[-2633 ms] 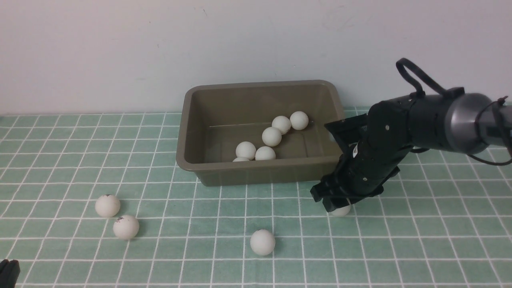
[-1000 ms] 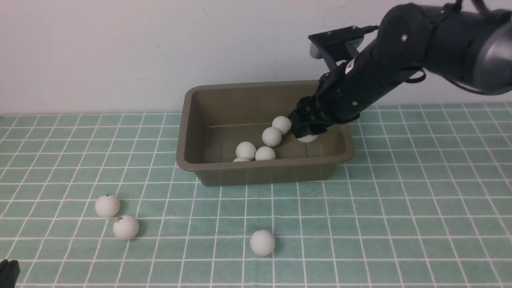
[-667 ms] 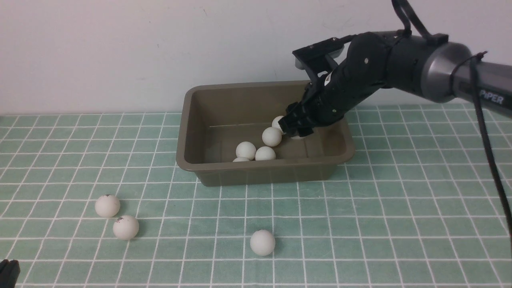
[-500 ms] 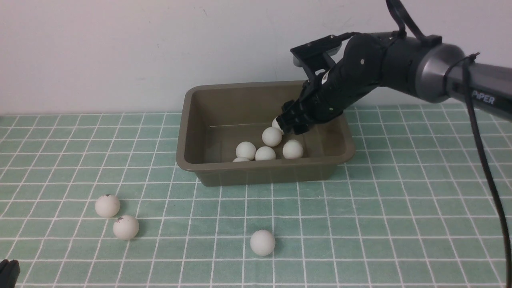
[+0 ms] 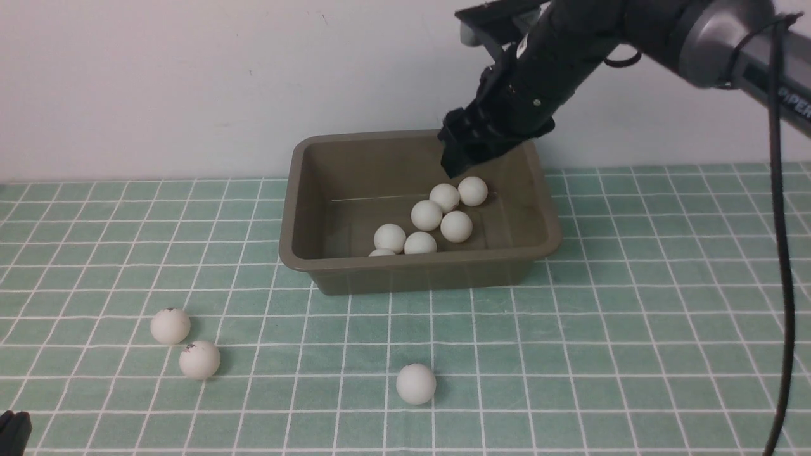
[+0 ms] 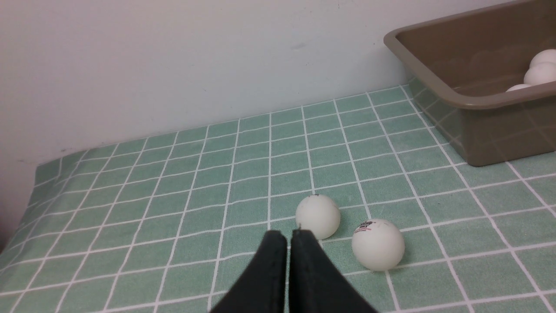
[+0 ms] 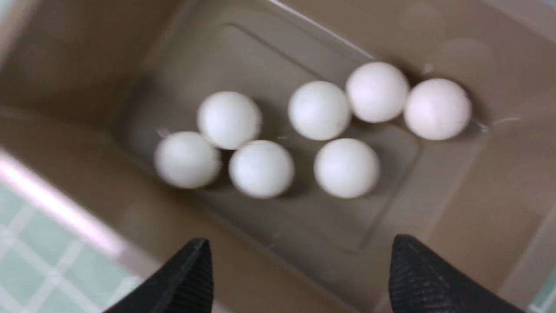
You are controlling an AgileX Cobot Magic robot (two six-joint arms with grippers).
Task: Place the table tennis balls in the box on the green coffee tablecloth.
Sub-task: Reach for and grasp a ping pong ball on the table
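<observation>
Front view: light is even and diffuse, coming from above and somewhat left, and moderately bright. Focus is sharp edge to edge. The balls (image 5: 415, 384) on the cloth (image 5: 633, 354) throw short, soft shadows to their right. Inside, the box (image 5: 418, 272) is darker than at its rim, with no glare.

Left wrist view: sharp and well lit. The wall (image 6: 173, 65) is bright but not blown out. The glossy box side carries a faint reflection of the cloth's grid.

Right wrist view: blurred throughout, with ball edges smeared and soft. A bright glare streak lies along the box rim. The fingers (image 7: 417, 278) of the right gripper (image 7: 300, 241) are dark, their ribbing fairly clear.
</observation>
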